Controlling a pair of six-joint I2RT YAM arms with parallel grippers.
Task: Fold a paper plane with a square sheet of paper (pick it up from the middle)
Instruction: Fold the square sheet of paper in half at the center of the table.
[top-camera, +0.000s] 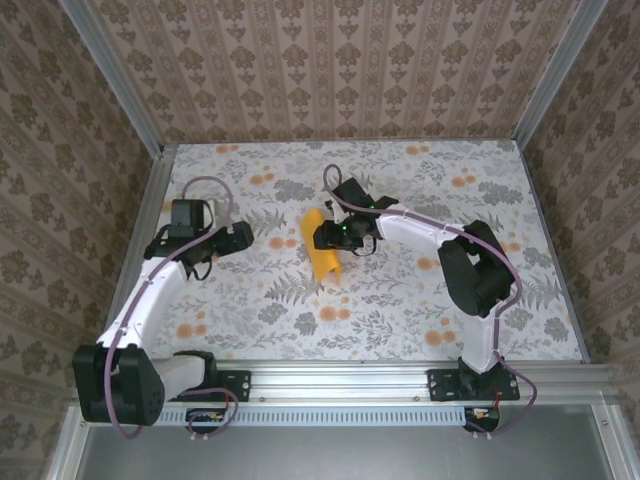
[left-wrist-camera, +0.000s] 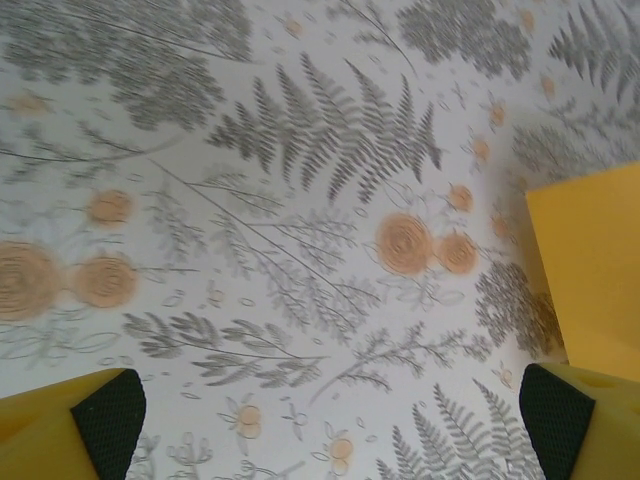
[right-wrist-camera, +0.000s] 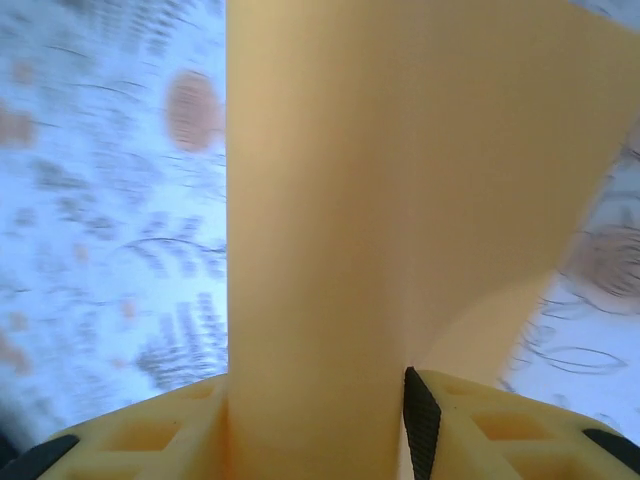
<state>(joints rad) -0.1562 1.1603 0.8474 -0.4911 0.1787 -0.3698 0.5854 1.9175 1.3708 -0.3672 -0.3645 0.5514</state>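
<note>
Right end effector (top-camera: 335, 237) closing on the middle of the orange sheet (top-camera: 322, 255), which is bowed up off the counter (top-camera: 400, 310) | left end effector (left-wrist-camera: 320, 415) fingers apart, near the sheet | risk: an uneven pinch may let the thin paper slip or crease crooked.

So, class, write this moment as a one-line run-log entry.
left tool: open, beside square sheet of paper, not touching | right tool: closing on it mid-sheet | sheet state: bowed, not flat

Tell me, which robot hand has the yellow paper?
The right gripper: the square sheet of paper sits between its fingers. The left gripper is open over bare tablecloth.
</note>
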